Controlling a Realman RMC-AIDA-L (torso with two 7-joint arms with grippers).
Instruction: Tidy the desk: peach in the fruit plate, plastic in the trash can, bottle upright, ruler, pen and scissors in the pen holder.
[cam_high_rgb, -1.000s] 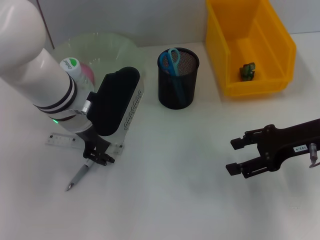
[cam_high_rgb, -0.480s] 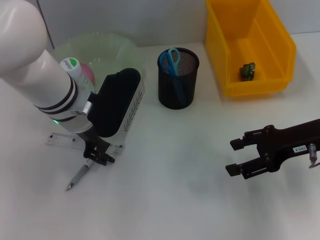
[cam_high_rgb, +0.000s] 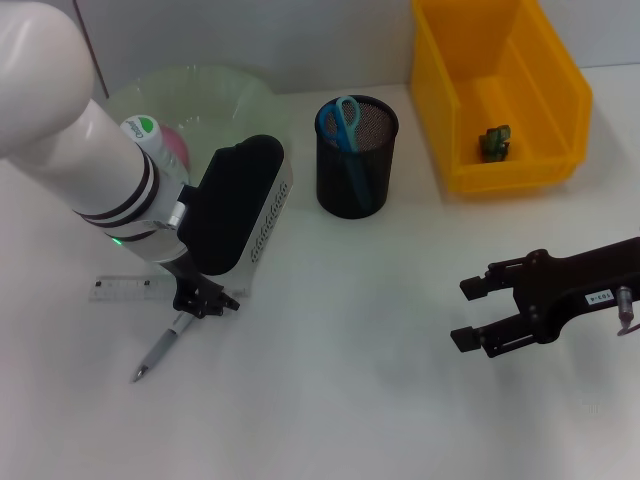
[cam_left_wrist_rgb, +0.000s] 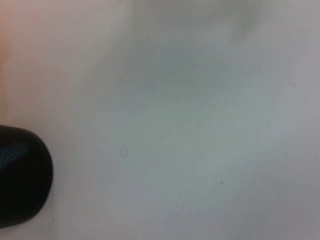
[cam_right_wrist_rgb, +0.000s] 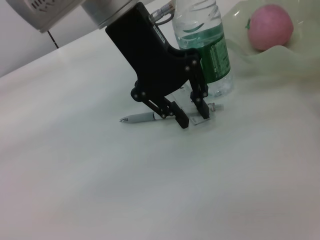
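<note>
our left gripper (cam_high_rgb: 207, 301) hangs low over the pen (cam_high_rgb: 160, 352) on the table (cam_high_rgb: 350, 400), its fingers spread astride the ruler's end. our right gripper (cam_high_rgb: 470, 312) waits apart, fingers spread.

The left arm (cam_high_rgb: 150, 190) hides most of the bottle (cam_high_rgb: 142, 133) and part of the ruler (cam_high_rgb: 125, 288).

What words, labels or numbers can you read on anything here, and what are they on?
No text here can be read for certain.
Left gripper housing: pale lettering down its side, too blurred to read.
Right gripper arm: small white sticker, print too small to read.
Bottle: green label, wording not legible.
Ruler: faint scale marks, no readable numbers.
Bottle cap: a green patch, no words.
</note>
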